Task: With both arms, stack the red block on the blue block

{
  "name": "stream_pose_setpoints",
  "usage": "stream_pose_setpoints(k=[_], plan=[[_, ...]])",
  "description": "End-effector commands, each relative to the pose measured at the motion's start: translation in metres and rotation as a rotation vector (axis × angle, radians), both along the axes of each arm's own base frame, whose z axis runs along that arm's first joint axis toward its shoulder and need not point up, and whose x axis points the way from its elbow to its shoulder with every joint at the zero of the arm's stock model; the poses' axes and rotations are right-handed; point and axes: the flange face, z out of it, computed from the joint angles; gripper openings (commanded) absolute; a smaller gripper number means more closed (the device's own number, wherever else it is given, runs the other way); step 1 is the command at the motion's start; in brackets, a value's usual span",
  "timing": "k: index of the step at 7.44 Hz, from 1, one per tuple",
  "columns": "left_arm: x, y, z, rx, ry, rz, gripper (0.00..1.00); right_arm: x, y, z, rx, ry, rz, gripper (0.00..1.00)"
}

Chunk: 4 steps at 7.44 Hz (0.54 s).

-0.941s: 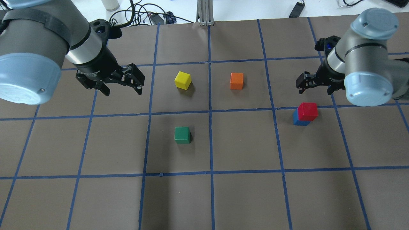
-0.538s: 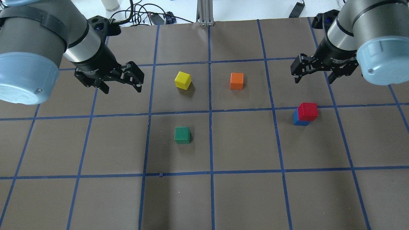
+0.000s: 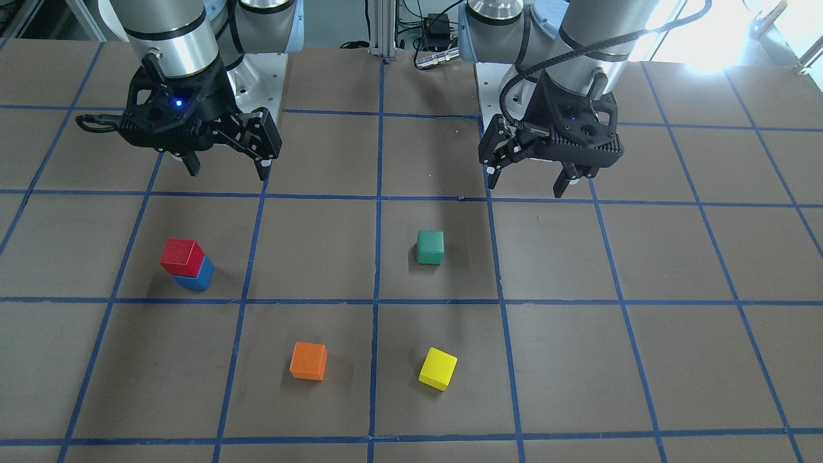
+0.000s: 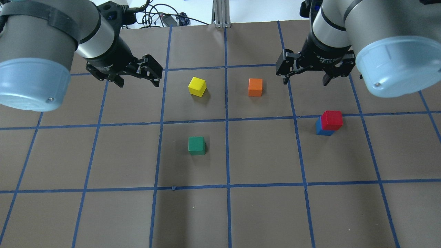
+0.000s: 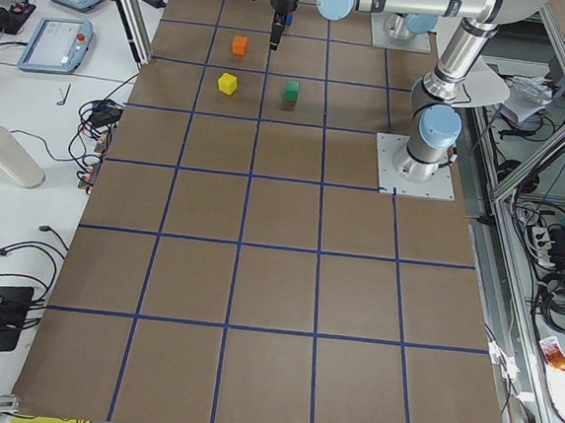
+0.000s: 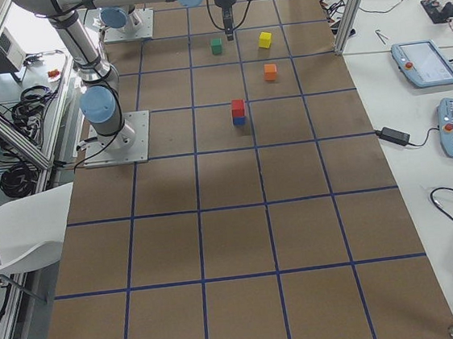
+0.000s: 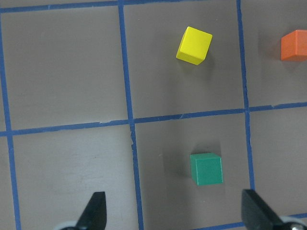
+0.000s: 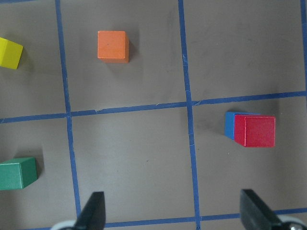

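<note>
While the red block [image 4: 332, 119] sits on top of the blue block [image 4: 322, 129], we see it set slightly off square, so a strip of blue shows along one side. The stack stands on the worktop [image 4: 262, 213] on the robot's right side, inside one taped square. The right end effector [image 4: 305, 80] hangs raised and apart from the stack, its fingers spread wide and holding nothing. The left end effector [image 4: 137, 80] is likewise wide open and empty, raised over the worktop on the other side. Between the two arms lie the yellow block [image 4: 197, 86], the orange block [image 4: 255, 87] and the green block [image 4: 196, 145], each alone and well apart from the stack.
</note>
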Motion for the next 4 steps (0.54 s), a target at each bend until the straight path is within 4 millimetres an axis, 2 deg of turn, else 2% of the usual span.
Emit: stream_pose_setpoints(k=[1, 3, 4], plan=[[-0.003, -0.008, 0.004, 0.037, -0.009, -0.008, 1.00, -0.002, -0.005, 0.001, -0.002, 0.004, -0.024, 1.00], [0.001, -0.006, 0.005, 0.036, -0.053, -0.005, 1.00, -0.035, -0.012, 0.006, 0.000, 0.001, -0.090, 1.00], [0.002, 0.000, 0.005, 0.034, -0.055, -0.004, 1.00, -0.043, -0.014, 0.006, 0.006, -0.002, -0.108, 1.00]])
